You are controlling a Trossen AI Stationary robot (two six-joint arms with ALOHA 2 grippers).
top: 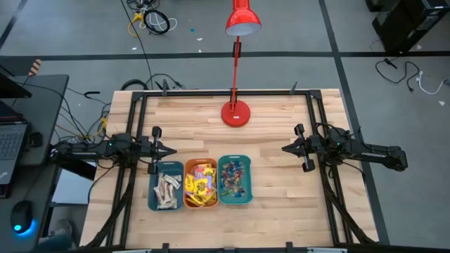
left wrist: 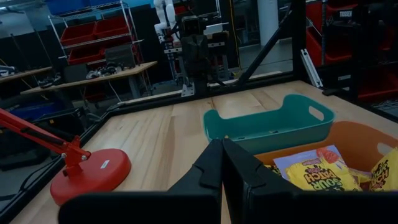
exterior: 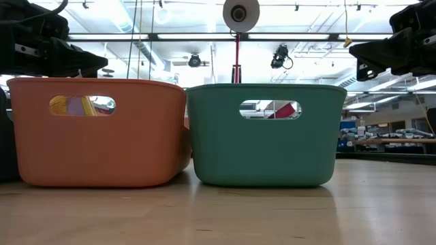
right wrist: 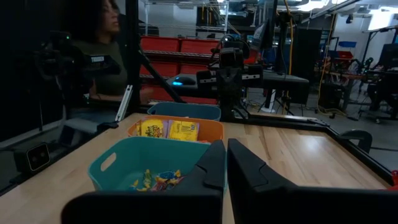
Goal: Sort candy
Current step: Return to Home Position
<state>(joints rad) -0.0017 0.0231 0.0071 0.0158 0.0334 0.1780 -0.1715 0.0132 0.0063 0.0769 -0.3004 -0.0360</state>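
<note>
Three bins stand side by side near the table's near edge. The blue bin point(top: 165, 192) holds pale beige bars. The orange bin point(top: 200, 184) point(left wrist: 364, 140) holds yellow packets point(left wrist: 317, 171) point(right wrist: 168, 129). The teal bin point(top: 235, 180) point(right wrist: 134, 158) holds tiny colourful pieces point(right wrist: 155, 179). My left gripper point(top: 169, 150) point(left wrist: 221, 146) hovers shut just beyond the blue bin's far rim. My right gripper point(top: 287, 148) point(right wrist: 226, 146) hovers shut to the right of the teal bin, above bare table. Both grippers hold nothing.
A red desk lamp stands with its round base point(top: 235, 113) point(left wrist: 90, 171) on the table's far middle, its shade point(top: 243, 20) beyond the far edge. Black frame rails run along the table's left, right and far sides. A person point(right wrist: 106, 56) sits beyond the table's left side.
</note>
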